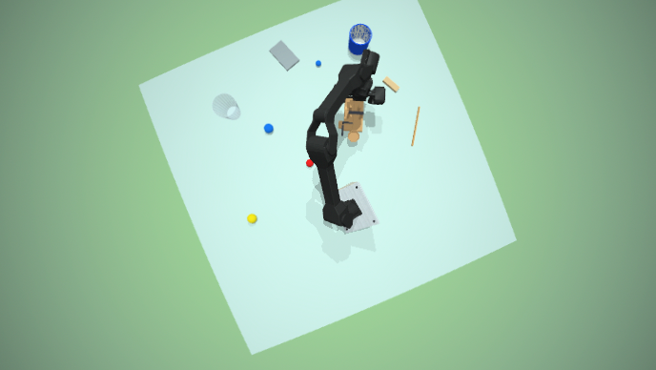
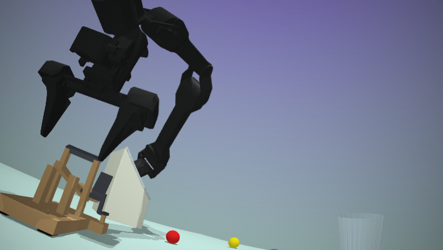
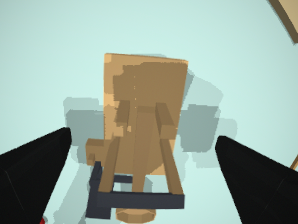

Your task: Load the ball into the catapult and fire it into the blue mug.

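1. Catapult (image 1: 351, 119) (image 2: 65, 206) (image 3: 142, 150): upright on the pale table top (image 1: 286, 267), between the blue mug (image 1: 358, 45) and the arm's base plate (image 1: 369, 212).
2. Gripper (image 2: 72, 148) (image 3: 145, 139): above it, fingers spread (nothing between them).
3. Red ball (image 1: 309, 163) (image 2: 172, 236): on the table top, apart from the catapult.

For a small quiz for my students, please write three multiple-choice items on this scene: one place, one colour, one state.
1. Which thing lies nearest the blue mug?
A) the yellow ball
B) the small blue ball
C) the clear cup

2. What colour is the catapult's base?
A) tan
B) green
C) white

3. How is the gripper?
A) shut on a ball
B) shut, empty
C) open, empty

1 B: the top view shows it closest.
2 A: its wood-like base shows tan.
3 C: its fingers stand wide apart, nothing between them gripped.
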